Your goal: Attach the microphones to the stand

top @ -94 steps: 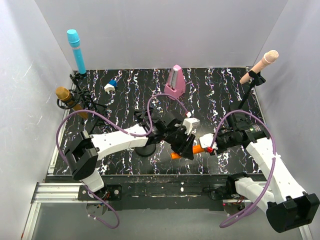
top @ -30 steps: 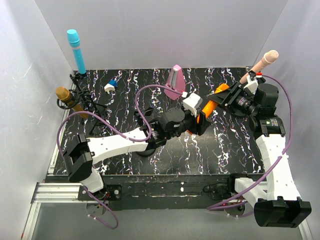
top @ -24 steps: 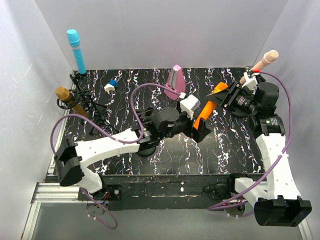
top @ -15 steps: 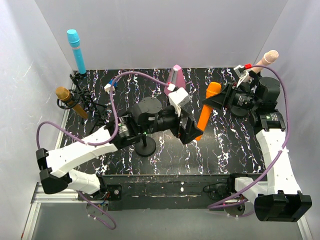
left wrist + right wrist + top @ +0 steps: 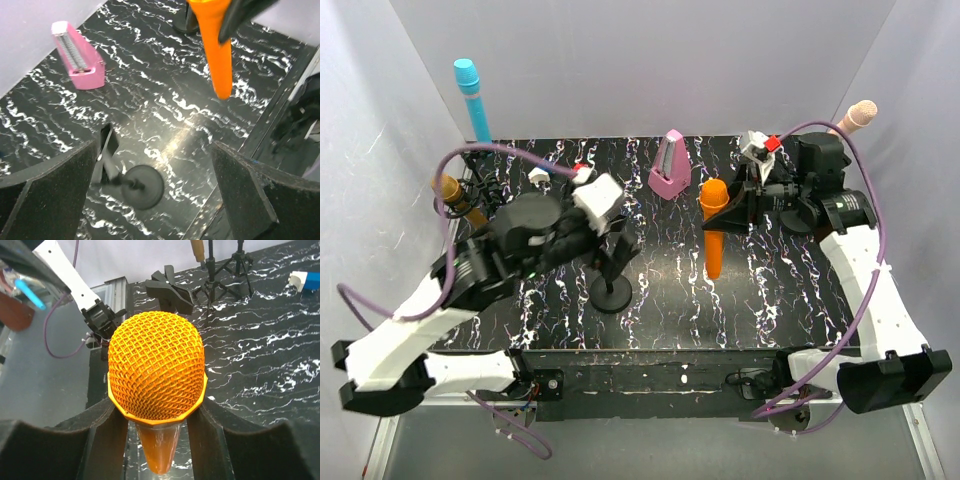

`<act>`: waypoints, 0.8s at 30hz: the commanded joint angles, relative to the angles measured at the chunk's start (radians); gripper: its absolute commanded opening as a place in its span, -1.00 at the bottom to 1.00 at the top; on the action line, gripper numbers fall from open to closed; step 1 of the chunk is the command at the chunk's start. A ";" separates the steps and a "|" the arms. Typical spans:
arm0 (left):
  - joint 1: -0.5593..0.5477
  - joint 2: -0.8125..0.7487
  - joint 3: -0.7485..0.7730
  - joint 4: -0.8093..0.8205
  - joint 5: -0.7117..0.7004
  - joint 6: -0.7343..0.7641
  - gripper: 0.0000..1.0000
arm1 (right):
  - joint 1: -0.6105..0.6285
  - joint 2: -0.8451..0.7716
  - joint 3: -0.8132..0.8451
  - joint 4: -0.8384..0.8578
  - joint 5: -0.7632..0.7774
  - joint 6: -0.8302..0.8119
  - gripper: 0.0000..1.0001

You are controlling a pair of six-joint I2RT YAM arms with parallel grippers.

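Three look mounted: blue mic (image 5: 472,100) at the table's back left corner, gold mic (image 5: 450,192) on its left edge, pink mic (image 5: 850,120) back right. My right claw (image 5: 157,440) grips the orange mic (image 5: 713,228) upright, right of centre. My left claw (image 5: 154,150) gapes over the bare stand (image 5: 611,295) near the front edge.
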 commanded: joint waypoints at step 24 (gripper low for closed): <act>0.077 -0.447 -0.773 0.599 -0.084 0.445 0.96 | 0.120 0.188 0.149 -0.093 -0.070 -0.360 -0.97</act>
